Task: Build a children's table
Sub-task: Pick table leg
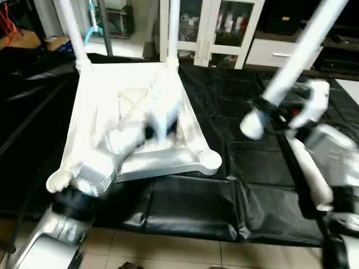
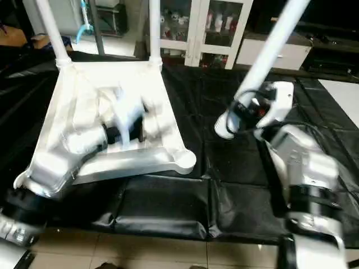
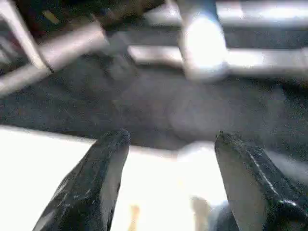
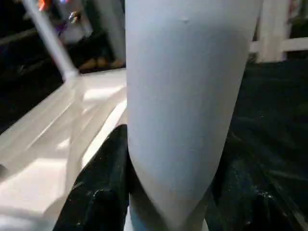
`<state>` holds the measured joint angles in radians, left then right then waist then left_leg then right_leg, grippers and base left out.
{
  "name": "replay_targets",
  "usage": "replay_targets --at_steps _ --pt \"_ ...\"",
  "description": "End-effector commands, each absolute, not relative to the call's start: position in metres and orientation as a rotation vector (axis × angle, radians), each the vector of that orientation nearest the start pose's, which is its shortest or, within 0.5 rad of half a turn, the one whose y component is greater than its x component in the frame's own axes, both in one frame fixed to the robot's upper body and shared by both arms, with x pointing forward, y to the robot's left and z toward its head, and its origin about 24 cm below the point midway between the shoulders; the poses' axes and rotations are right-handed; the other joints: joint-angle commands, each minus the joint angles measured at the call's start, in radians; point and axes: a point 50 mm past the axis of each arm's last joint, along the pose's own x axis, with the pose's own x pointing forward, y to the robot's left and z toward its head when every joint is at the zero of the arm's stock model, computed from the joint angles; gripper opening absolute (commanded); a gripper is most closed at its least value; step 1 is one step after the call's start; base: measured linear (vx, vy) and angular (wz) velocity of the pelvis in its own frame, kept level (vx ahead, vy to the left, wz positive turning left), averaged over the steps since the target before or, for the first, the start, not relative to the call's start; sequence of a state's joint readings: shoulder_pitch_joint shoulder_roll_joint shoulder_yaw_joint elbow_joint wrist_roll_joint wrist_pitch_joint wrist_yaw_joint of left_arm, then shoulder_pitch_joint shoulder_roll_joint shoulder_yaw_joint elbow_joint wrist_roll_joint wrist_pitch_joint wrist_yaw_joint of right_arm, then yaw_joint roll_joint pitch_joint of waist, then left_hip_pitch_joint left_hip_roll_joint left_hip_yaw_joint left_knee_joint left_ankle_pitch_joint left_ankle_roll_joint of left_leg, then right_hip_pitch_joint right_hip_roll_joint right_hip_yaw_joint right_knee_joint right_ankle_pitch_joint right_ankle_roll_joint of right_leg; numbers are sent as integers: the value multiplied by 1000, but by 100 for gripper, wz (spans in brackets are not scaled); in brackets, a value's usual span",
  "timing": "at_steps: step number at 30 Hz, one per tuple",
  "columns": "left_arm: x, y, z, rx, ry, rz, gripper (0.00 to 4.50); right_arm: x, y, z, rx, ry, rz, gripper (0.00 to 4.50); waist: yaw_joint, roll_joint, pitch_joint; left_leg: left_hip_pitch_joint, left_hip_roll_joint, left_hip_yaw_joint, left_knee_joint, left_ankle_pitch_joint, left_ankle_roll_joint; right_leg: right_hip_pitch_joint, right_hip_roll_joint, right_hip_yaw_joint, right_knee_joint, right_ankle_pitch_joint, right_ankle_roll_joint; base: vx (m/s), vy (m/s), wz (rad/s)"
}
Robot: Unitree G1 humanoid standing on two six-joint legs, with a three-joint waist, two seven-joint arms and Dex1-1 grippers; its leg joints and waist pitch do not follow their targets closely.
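Overhead, we see the tabletop [image 1: 134,120] lying underside up on the black-covered work surface [image 1: 185,207], two white legs [image 1: 73,31] already standing in its far corner sockets. Our left gripper [image 3: 168,159] hovers above the tabletop's ribbed middle, its black fingers [image 3: 91,183] spread apart with nothing between them. Well to the right of the tabletop, our right gripper [image 4: 168,192] is clamped around a third leg [image 2: 263,61] close to its thick lower end, which hangs above the black cover while the tube slants up and away. Beyond the tabletop stands a white cabinet [image 1: 219,28].
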<state>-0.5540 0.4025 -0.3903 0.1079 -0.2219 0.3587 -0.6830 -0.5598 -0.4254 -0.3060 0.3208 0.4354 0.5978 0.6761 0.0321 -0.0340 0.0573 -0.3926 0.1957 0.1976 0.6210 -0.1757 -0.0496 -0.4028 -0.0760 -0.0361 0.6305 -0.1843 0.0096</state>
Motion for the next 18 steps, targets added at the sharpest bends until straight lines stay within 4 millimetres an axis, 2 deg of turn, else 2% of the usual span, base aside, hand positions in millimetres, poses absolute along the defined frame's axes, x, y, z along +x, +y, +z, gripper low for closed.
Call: replay_targets --at_steps 1,3,4,6,7,8,9,12,13,15,16,18 --pt "311 86 108 405 143 -1076 318 333 -237 141 247 129 535 185 2 0 -76 32 30 -11 -70 -159 -8 43 -45 31 -71 -143 -216 0 0 0" --pt "314 90 99 472 153 -1064 318 331 -238 141 199 120 539 185 0 -7 -75 33 30 -9 -70 -186 -16 40 -46 31 -75 -178 -216 0 0 0" --pt "314 90 99 472 153 -1064 318 331 -238 141 199 120 539 185 1 -5 -74 33 30 -10 -70 -197 -18 39 -49 33 -78 -202 -206 0 0 0" --pt "318 94 91 537 160 -1067 318 328 -236 144 178 102 559 185 0 -6 -73 30 29 -11 -72 -203 -20 39 -49 32 -81 -226 -188 0 0 0" --pt "318 95 90 541 162 -1069 318 328 -235 144 179 98 562 185 0 -12 -73 30 30 -12 -72 -201 -17 38 -50 33 -81 -237 -179 0 0 0" --pt "319 97 85 549 181 -1092 318 325 -231 144 188 80 569 185 1 -9 -73 31 30 -12 -73 -198 -17 37 -50 33 -82 -242 -173 0 0 0" --pt "318 98 83 547 193 -1109 290 324 -228 144 195 75 571 185 1 -9 -73 30 29 -12 -73 -193 -17 36 -50 34 -82 -239 -171 0 0 0" --pt "316 101 78 556 221 -1157 284 323 -226 141 211 72 563 185 -1 -9 -76 29 31 -13 -74 -172 -13 36 -51 32 -76 -198 -188 0 0 0" --pt "314 101 76 547 236 -1184 278 322 -226 140 219 73 565 185 0 -6 -75 31 31 -12 -74 -176 -13 34 -52 33 -76 -199 -195 0 0 0" --pt "312 101 75 522 254 -1215 244 322 -227 139 212 82 562 185 0 -7 -75 32 32 -11 -74 -182 -13 34 -52 33 -76 -195 -204 0 0 0" --pt "311 101 75 506 258 -1225 244 321 -227 138 201 89 559 185 1 -2 -75 32 32 -11 -74 -184 -14 34 -52 34 -75 -193 -208 0 0 0" --pt "310 102 73 508 276 -1244 231 320 -228 137 201 91 558 185 2 -4 -74 33 32 -10 -74 -191 -17 34 -51 33 -75 -192 -211 0 0 0"
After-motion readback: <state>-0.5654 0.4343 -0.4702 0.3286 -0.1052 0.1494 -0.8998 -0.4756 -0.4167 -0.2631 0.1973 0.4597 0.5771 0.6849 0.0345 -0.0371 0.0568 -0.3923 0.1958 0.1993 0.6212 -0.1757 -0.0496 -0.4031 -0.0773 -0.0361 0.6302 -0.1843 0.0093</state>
